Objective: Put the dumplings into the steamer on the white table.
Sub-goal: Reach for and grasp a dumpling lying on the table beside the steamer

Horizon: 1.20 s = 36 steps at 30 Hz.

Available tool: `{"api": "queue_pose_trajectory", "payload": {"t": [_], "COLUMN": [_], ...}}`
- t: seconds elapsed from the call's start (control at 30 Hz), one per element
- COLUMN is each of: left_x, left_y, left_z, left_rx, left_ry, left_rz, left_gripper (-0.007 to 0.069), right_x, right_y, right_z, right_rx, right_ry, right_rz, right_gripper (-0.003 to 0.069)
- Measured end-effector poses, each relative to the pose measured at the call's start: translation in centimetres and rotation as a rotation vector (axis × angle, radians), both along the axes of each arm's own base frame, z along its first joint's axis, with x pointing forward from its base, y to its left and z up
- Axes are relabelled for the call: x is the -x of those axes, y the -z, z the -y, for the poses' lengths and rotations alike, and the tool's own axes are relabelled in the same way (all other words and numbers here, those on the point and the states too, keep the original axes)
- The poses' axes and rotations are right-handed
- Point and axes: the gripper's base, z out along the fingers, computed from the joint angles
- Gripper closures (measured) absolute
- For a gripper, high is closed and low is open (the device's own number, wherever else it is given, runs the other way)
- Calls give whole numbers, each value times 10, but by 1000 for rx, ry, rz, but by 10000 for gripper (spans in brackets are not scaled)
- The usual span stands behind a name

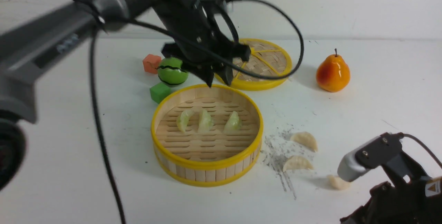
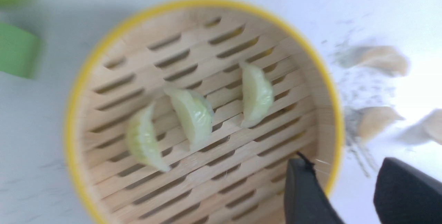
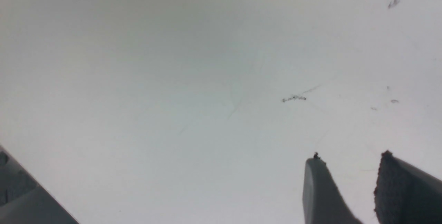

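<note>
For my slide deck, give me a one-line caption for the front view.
Three green dumplings sit in the steamer while three white dumplings lie on the table beside it.

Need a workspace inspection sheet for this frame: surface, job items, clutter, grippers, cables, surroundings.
Surface: white table, grey-black scuff marks right of the steamer.
Job's things: steamer upright, three green dumplings inside; three cream dumplings on the table to its right.
Clutter: lid, pear, orange cube, green cube, green ball.
Grippers: left gripper open, empty, above the steamer's far rim; right gripper open, empty, over the table.
Cables: black cable loops from the left arm over the lid; another hangs at left.
Surroundings: white wall; nothing else seen.
</note>
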Motion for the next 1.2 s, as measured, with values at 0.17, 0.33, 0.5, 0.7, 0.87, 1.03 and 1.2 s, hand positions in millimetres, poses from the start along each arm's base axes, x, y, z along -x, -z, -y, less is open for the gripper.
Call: {"api": "queue_pose_trajectory", "payload": {"t": [0.17,0.33,0.5,0.7,0.87,1.03,1.2], "left_x": [73,145,197,268,319,325,323], "left_y": [-97,-121,-90,-38,9,61,89], "left_z": [-40,-77,-110,-152,-182,-189,-189], "left_rx": [70,94,104,200,334,214,96], "left_ry": [-1,-2,-44,-99,-207,-226,-177], "left_rz": [207,255,374,622,715,587,515], "left_gripper": [447,501,506,506,517,594,638], "right_x": [-23,-64,-122,-184,-221,-243,-248], "right_y": [-28,-39,-35,-7,19,45,73], "right_z": [-8,-15,-26,-46,-49,-36,-36], "right_rx": [75,176,314,382,432,407,412], "right_ry": [-61,-21,16,20,26,79,81], "right_rz": [-38,-38,-5,-10,-24,-75,-137], "right_gripper": [419,419,417,350,273,269,371]}}
